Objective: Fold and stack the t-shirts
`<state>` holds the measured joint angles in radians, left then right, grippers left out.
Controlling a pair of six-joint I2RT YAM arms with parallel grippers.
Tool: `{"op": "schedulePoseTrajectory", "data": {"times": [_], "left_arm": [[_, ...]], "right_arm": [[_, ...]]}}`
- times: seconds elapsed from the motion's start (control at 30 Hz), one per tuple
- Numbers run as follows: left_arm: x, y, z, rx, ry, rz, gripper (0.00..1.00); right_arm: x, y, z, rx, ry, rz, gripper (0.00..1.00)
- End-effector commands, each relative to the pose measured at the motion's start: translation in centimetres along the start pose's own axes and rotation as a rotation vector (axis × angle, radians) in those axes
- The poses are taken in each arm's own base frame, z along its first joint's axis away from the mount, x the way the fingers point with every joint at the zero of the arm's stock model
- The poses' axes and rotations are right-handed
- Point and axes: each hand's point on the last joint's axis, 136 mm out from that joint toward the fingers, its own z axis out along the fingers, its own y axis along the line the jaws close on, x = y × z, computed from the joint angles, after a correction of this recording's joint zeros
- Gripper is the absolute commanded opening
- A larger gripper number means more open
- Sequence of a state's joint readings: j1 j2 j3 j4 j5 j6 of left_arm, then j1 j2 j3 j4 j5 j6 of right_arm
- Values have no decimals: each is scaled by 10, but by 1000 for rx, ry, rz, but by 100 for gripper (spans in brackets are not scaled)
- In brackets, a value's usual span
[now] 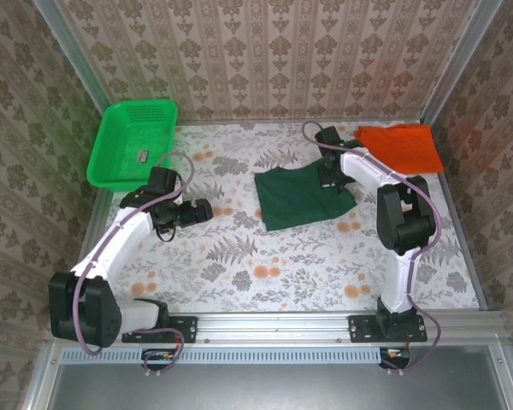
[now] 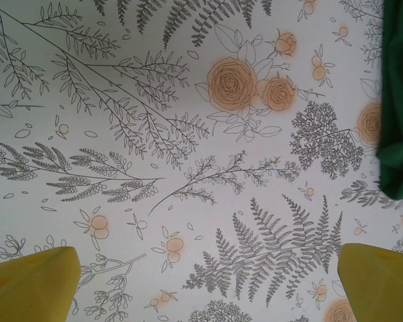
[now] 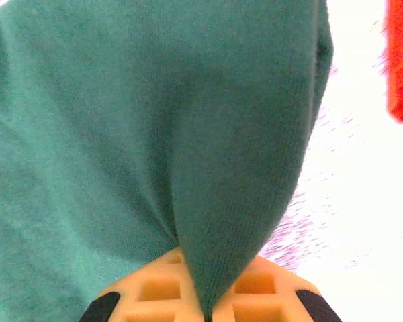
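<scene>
While in the right gripper (image 3: 205, 310), green t-shirt (image 1: 295, 199) lengthwise left-to-right.

Table (image 1: 265, 273) is seen from above-behind; wrist views are aimed down at close range; green t-shirt (image 1: 301, 198) is shared by all three.

Enclosure: far and side walls (image 1: 265, 60) are papered in a beige damask pattern and meet at aluminium corner posts (image 1: 68, 43). The table (image 1: 265, 273) carries a white cover printed with grey ferns and orange roses; an aluminium rail (image 1: 274, 323) runs along its near edge. Light is even and diffuse, shadows soft.
</scene>
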<state>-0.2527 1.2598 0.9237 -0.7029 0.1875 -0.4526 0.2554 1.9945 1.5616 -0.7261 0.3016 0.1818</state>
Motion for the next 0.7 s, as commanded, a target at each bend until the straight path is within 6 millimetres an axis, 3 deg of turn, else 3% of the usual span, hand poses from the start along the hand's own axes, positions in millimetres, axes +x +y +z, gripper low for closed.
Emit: {"op": "schedulePoseTrajectory", "data": {"times": [0.0,0.13,0.4,0.67], "left_arm": [[-1,2,2,5,3,-29,100],[-2,3,6,3,15,-32,100],[0,-1,14,21,49,-21,100],[0,4,19,-4,75,-18,100]], "right_arm": [[-25,-33,-32,116,-84,-111,0],[-47,-61,-39,158,-95,-138,0],[-90,-122,-53,141,-189,-7,0],[-115,-154,-65,159,-240,2,0]]}}
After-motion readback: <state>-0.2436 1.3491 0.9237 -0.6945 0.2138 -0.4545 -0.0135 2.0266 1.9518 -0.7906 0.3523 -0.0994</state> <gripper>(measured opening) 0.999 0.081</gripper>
